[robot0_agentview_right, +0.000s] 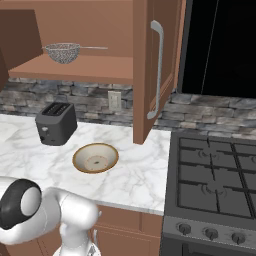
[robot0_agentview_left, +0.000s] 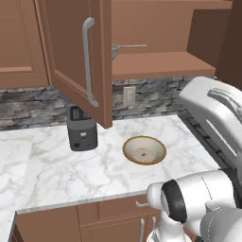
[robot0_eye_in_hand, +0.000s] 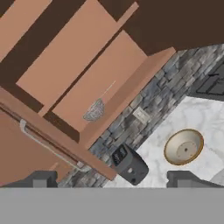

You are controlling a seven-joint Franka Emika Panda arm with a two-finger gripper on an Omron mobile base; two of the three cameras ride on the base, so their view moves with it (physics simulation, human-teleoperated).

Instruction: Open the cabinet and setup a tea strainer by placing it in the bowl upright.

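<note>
The cabinet (robot0_agentview_left: 71,56) hangs above the counter with both doors swung open; its right door (robot0_agentview_right: 150,65) shows a long silver bar handle. On its lower shelf lies the tea strainer (robot0_agentview_right: 62,52), a small mesh cup with its thin handle pointing right; it also shows as tea strainer (robot0_agentview_left: 115,49) and tea strainer (robot0_eye_in_hand: 94,110). The bowl (robot0_agentview_left: 144,150), beige with a brown rim, sits empty on the marble counter below, seen too as bowl (robot0_agentview_right: 95,157) and bowl (robot0_eye_in_hand: 183,146). My gripper (robot0_eye_in_hand: 113,180) is open, its fingertips wide apart with nothing between them, well away from the shelf.
A dark grey toaster (robot0_agentview_left: 82,128) stands left of the bowl against the stone backsplash. A gas stove (robot0_agentview_right: 215,180) adjoins the counter on the right. The open left door (robot0_agentview_left: 94,71) juts out over the counter above the toaster. A wall outlet (robot0_agentview_left: 128,95) sits behind the bowl.
</note>
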